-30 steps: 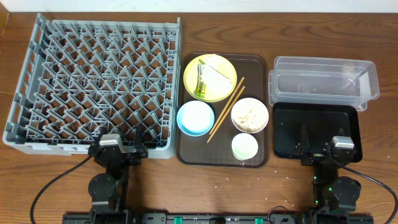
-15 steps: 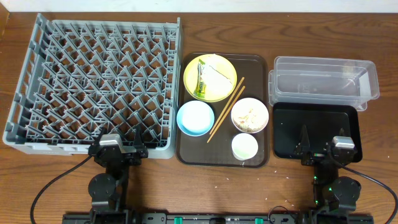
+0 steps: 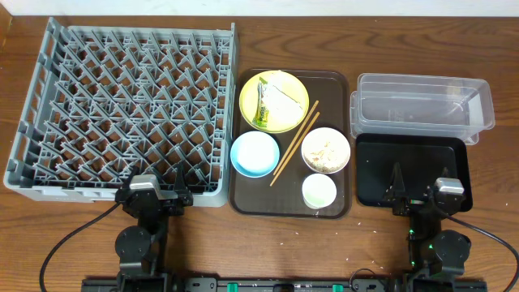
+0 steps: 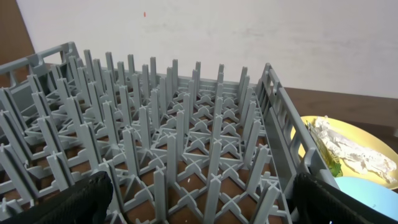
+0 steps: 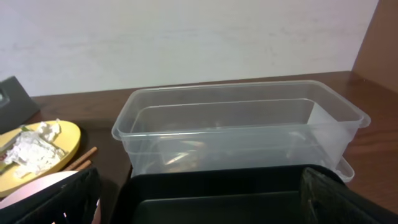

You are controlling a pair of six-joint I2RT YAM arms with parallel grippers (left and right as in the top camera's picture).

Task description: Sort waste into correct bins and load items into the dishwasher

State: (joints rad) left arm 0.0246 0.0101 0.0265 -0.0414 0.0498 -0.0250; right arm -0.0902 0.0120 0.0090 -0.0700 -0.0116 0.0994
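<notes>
The left end effector (image 4: 202,202) faces the rack (image 3: 122,105), the right end effector (image 5: 199,202) the tub (image 5: 236,124) and tray (image 5: 217,190); both gape empty, apparently poised to start.

Barely any change: right claw (image 3: 396,188) drifted slightly rightward over table.

I read the grey dish rack (image 4: 186,149) as matt moulded plastic. Clear tub (image 5: 236,121): smooth, see-through plastic. Black tray (image 3: 413,166) beside the tub: glossy. Napkin (image 4: 351,152): crumpled paper. Chopsticks (image 3: 294,142): wood. Table (image 3: 268,243): wood-grain.
</notes>
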